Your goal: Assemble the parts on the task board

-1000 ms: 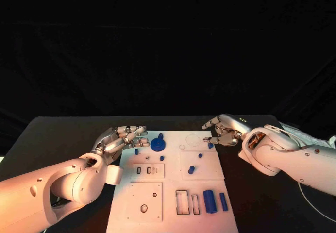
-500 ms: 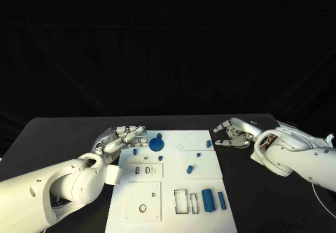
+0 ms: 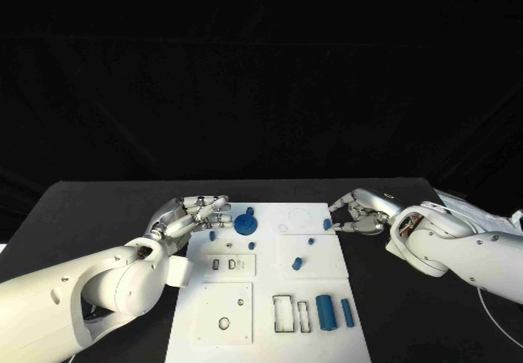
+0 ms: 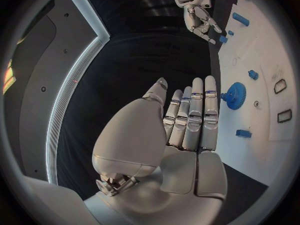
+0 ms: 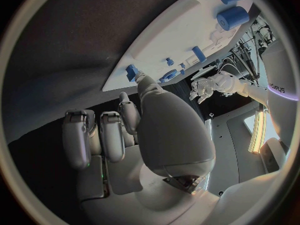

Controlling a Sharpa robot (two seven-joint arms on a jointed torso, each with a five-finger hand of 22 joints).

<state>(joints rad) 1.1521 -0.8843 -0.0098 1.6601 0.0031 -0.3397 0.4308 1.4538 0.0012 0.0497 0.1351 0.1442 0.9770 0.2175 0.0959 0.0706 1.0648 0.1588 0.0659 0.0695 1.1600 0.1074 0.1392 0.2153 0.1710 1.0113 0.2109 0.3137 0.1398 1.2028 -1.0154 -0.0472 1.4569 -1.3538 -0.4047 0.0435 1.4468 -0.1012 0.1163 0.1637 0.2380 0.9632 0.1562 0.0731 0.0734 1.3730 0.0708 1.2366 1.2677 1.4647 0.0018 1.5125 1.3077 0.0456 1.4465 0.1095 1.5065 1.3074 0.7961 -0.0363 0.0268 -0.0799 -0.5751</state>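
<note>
White board (image 3: 267,302) carries the cylinders (image 3: 325,311) nearest, then the gear (image 3: 246,224) beside the open, empty left hand (image 3: 196,215); farthest, the right hand (image 3: 357,213), fingers curled and empty, has returned toward the peg (image 3: 326,224), suggesting a renewed pickup.

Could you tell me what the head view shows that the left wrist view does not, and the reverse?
Head view alone: the board's near half, with the two blue cylinders lying beside the rectangular slots, and both arms reaching in from the sides.

Left wrist view alone: the left hand from behind, fingers straight and close together, holding nothing.

Both: the white task board, the blue gear just ahead of the left hand, and the right hand at the board's far right edge near a small blue part.
</note>
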